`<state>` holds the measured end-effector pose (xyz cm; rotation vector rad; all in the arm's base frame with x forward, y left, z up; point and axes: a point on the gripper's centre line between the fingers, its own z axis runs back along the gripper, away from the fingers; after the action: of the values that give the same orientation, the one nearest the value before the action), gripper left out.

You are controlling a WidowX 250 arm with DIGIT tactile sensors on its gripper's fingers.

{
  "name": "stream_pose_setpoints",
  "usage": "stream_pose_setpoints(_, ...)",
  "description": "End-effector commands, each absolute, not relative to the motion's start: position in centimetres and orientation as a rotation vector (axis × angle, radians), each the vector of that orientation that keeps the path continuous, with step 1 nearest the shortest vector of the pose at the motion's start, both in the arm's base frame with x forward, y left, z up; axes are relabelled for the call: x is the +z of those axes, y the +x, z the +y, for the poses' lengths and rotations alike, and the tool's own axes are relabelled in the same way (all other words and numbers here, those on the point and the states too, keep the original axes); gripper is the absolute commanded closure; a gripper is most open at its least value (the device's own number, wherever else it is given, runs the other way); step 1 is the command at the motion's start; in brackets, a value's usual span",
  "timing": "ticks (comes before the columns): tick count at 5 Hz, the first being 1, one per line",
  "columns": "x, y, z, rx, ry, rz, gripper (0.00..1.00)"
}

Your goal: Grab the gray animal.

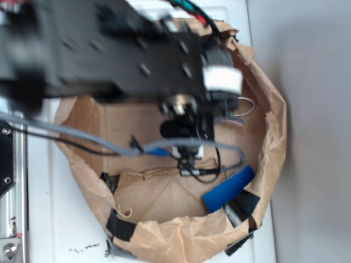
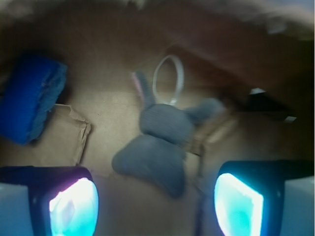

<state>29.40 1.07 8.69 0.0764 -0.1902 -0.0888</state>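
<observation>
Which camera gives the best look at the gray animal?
The wrist view: the gray animal lies in full sight between the open claw. In the exterior view the arm covers it; only its white loop and a bit of an ear peek out.

A blue foam block (image 1: 228,189) lies inside a torn brown paper bag (image 1: 274,131) (black tape patches (image 1: 119,223) along its rim).

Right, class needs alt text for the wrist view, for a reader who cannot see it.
A gray animal with a white loop lies on brown paper, between and just beyond the open gripper, untouched. A blue foam block sits at left.
</observation>
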Motion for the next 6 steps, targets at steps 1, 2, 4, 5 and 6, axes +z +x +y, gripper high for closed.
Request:
stream_pose_setpoints(1,6.8,32.4,1.0,0.104,0.04,-0.172,0.0)
stream_pose_setpoints(2,5.2,32.6,0.8,0.124,0.109,-0.158,0.0)
stream_pose_setpoints(4,3.7,32.7,1.2,0.098,0.202,-0.174,0.0)
stream_pose_setpoints(5,3.6,32.9,1.2,0.101,0.22,-0.175,0.02)
stream_pose_setpoints(6,3.8,33.0,1.4,0.115,0.231,-0.183,1.0)
